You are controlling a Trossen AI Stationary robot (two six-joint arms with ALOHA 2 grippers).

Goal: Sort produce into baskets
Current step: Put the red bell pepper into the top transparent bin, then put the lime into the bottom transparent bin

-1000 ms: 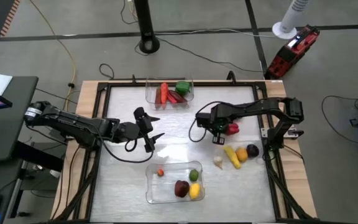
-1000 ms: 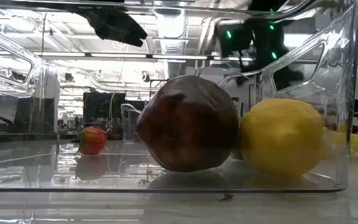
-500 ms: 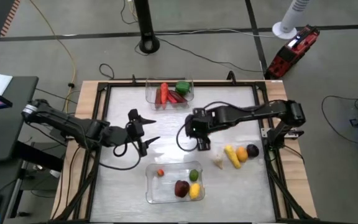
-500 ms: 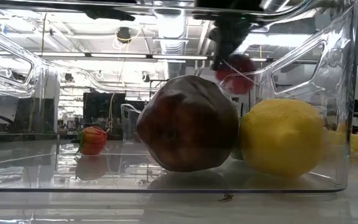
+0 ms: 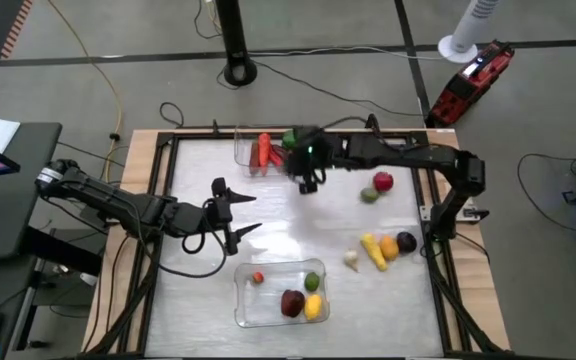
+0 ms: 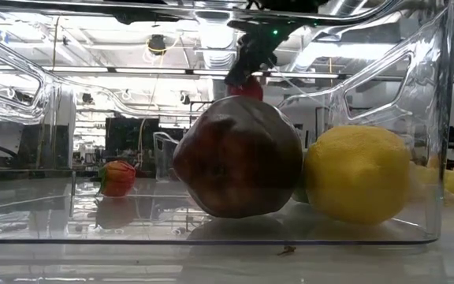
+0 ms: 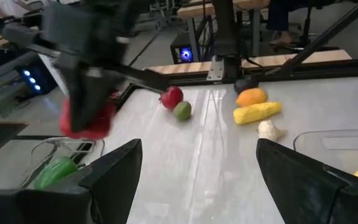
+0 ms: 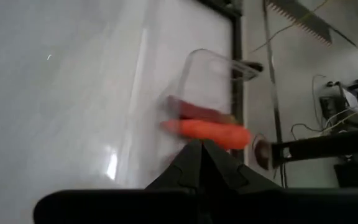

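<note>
Left pincer (image 5: 236,211) waits wide open, mid-table left, empty. Far bin (image 5: 242,156) holds a carrot (image 5: 264,150) and a green piece (image 5: 294,140). Right pincer (image 5: 308,178) hangs at that bin's right end, pinched on a red piece (image 7: 86,121).

To do well: carry the piece fully over the rim, lower inside, then release onto a bare spot beside the carrot, not on the wall. Loose produce (image 5: 376,250) lies at right.

right gripper (image 5: 308,172) partly hides the far bin's (image 5: 246,157) green piece; red piece (image 7: 87,121) under it is blurred.
</note>
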